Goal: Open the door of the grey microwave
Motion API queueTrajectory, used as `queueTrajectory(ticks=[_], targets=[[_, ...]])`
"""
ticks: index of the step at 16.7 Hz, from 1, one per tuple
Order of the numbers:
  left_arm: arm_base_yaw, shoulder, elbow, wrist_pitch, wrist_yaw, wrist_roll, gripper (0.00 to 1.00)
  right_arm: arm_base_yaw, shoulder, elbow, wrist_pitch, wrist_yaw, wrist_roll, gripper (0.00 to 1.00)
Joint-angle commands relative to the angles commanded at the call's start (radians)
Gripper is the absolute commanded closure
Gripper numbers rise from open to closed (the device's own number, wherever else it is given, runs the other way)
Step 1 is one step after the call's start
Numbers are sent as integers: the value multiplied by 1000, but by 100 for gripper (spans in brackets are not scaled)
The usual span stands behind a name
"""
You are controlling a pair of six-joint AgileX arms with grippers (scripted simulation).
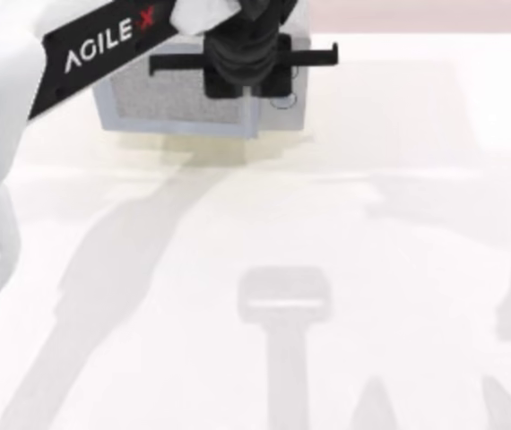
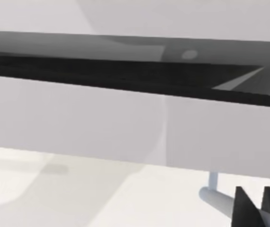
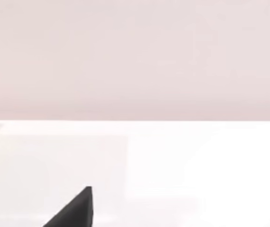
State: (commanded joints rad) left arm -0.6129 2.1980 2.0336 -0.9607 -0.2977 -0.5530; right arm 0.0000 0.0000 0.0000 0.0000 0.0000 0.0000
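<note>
— So where does the grey microwave (image 1: 202, 98) stand?
— At the desk's (image 1: 345, 224) far edge, left of middle. The left arm reaches over it, hiding most of its top, and the left gripper (image 1: 246, 67) hangs above the front; whether its fingers are apart, I cannot tell.
— And the door (image 1: 179, 100)?
— From above, a flat speckled mesh panel. The left wrist view shows a dark gap along a smooth grey panel.
— The right gripper (image 3: 76, 210)?
— Only a dark tip over bare desk; its state is unclear.

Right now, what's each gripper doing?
Left gripper: at the front of the small light-grey boxy microwave, over its speckled-window door; grip cannot be told.
Right gripper: parked, cannot be told.
</note>
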Motion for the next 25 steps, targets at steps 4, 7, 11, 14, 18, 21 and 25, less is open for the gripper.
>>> queueTrajectory(ticks=[4,7,11,14,18,21,25], targets=[[0,0,0,0,0,0,100,0,0,0,0,0,0,0],[0,0,0,0,0,0,100,0,0,0,0,0,0,0],[0,0,0,0,0,0,100,0,0,0,0,0,0,0],[0,0,0,0,0,0,100,0,0,0,0,0,0,0],[0,0,0,0,0,0,100,0,0,0,0,0,0,0],[-6,6,-1,1,6,-4,100,0,0,0,0,0,0,0],[-1,-36,-65,33,20,33,100,0,0,0,0,0,0,0]])
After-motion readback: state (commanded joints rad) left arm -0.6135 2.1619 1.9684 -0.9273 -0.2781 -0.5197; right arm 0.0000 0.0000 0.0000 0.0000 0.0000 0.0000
